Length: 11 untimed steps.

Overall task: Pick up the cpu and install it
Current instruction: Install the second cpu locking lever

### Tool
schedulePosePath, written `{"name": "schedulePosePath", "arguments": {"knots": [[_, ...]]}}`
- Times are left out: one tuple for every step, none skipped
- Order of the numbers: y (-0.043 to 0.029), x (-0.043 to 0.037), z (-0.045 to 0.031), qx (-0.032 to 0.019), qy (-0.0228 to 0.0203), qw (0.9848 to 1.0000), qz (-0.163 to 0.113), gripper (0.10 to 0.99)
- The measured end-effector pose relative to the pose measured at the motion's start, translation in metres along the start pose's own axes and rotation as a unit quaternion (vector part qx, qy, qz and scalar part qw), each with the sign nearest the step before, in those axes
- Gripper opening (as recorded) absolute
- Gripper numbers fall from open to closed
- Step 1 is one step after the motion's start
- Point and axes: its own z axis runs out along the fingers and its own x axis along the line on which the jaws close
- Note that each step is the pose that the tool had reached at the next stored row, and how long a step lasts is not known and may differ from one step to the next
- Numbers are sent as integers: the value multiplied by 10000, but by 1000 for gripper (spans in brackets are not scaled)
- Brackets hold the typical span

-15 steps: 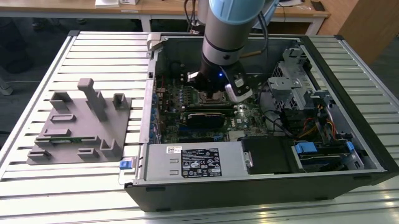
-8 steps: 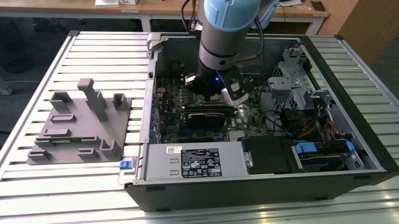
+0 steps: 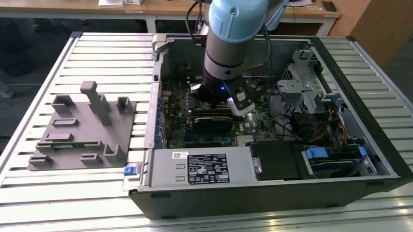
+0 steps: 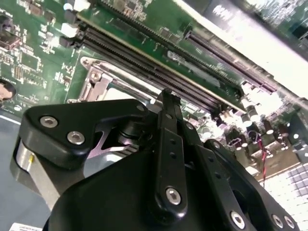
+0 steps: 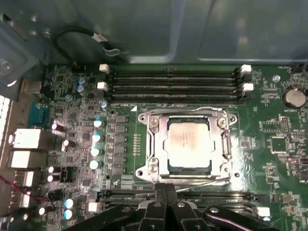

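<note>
Claw [image 3: 223, 107] hangs low inside the open computer case [image 3: 361, 116], at the end of an arm reaching straight down over the motherboard [image 5: 72, 96]. In the first wrist view its fingers [image 5: 166, 195] meet with nothing between them. The case lies on a slatted desk [image 3: 96, 53]. Seated in the socket frame [image 5: 187, 144] beside the memory slots [image 5: 175, 84] is the cpu [image 5: 187, 142], square with a pale silver top.

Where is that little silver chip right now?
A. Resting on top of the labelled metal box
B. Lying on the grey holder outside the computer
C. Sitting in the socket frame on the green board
C: in the first wrist view the cpu lies inside the socket frame on the motherboard.
</note>
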Motion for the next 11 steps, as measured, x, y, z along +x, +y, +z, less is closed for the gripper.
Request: {"name": "schedulePosePath", "arguments": {"knots": [[-9, 11, 0, -18, 0, 10000, 1, 106], [-12, 20, 0, -36, 0, 10000, 0, 106], [-13, 28, 2, -52, 1, 10000, -1, 106], [-14, 35, 5, -62, 1, 10000, -1, 106], [-17, 42, 12, -68, 0, 10000, -1, 106], [-23, 48, 20, -72, 0, 10000, -1, 106], [-30, 55, 30, -74, 0, 10000, -1, 106], [-38, 66, 38, -75, 1, 10000, -1, 106], [-46, 88, 47, -81, 2, 10000, -2, 106], [-51, 109, 58, -88, 0, 10000, -2, 106], [-55, 122, 72, -94, -1, 10000, -2, 106]]}}
